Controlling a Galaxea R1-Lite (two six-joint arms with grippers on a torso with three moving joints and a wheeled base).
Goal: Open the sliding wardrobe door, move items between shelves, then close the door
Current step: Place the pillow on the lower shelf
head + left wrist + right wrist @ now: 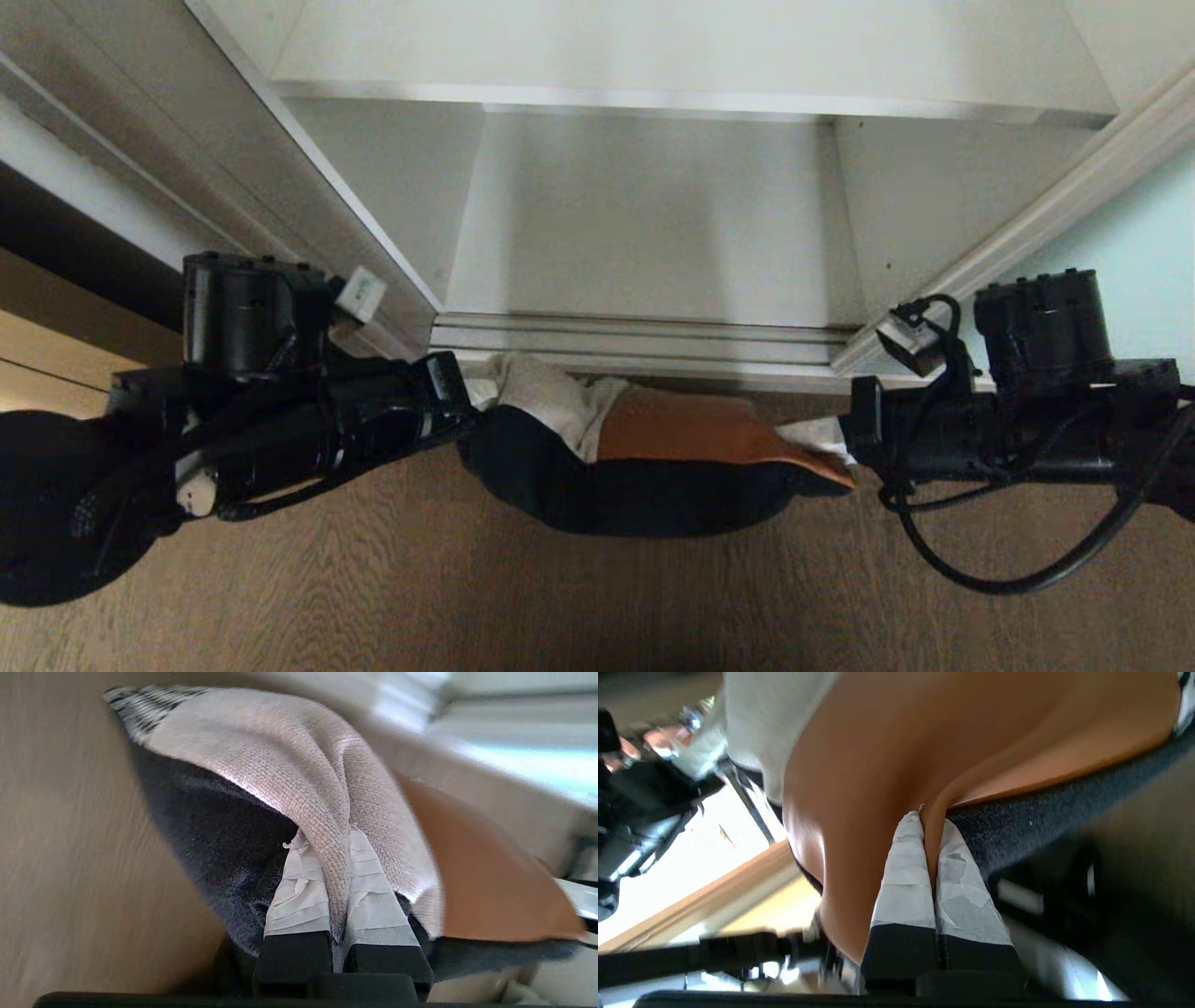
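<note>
Cushion: hangs in the air between both claws, at the 6 o'clock side of the open wardrobe, above the floor. It sags in the middle, black back down, orange and off-white panels up.
Left gripper: at 9 o'clock from the cushion. Its taped fingers are pinched tight on a fold of the off-white cloth at the cushion's edge.
Right gripper: at 3 o'clock from the cushion. Its taped fingers are squeezed together on the orange edge where it meets the black back.
Shelf: white board at 12 o'clock, inside the wardrobe, well apart from the cushion.
Bottom board: white, under the shelf, just past the silver track.
Door: pale blue-green, at 3 o'clock, slid to the side.
</note>
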